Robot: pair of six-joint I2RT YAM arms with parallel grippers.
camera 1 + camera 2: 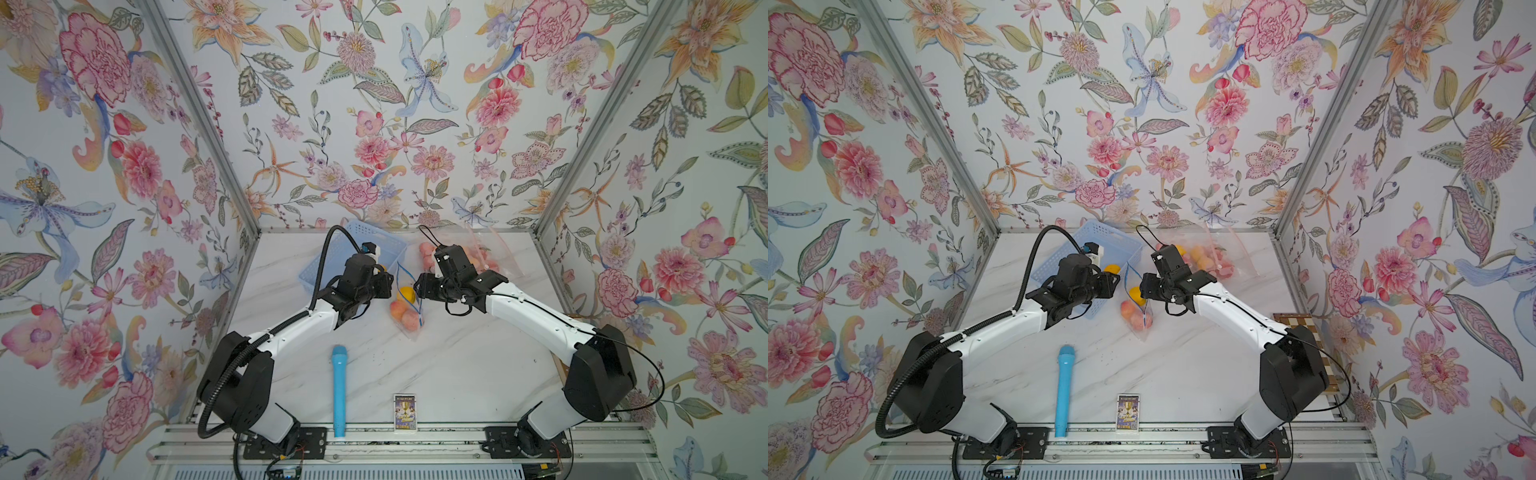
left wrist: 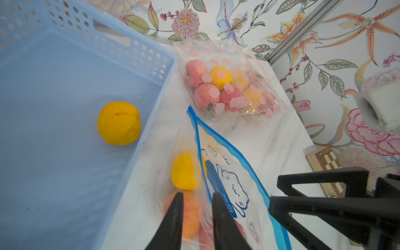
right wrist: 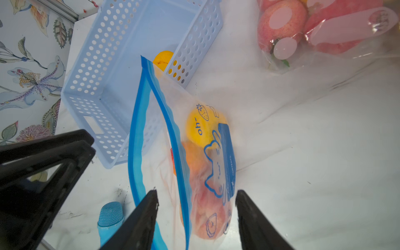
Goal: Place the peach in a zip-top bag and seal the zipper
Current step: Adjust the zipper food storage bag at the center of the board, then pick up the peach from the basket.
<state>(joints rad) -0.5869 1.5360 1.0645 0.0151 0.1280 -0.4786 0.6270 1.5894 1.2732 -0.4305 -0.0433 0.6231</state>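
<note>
Under R gripper (image 3: 196,191): bagged peach (image 3: 205,216)

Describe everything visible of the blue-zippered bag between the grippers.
The zip-top bag is clear plastic with a blue zipper band and blue prints: a cat, a strawberry, "oh~", a contents label. Its zipper is open, lips apart. It rests on the marble table beside the blue basket, holding a yellow fruit and pinkish peaches. The right gripper straddles its printed wall, jaws open.
</note>
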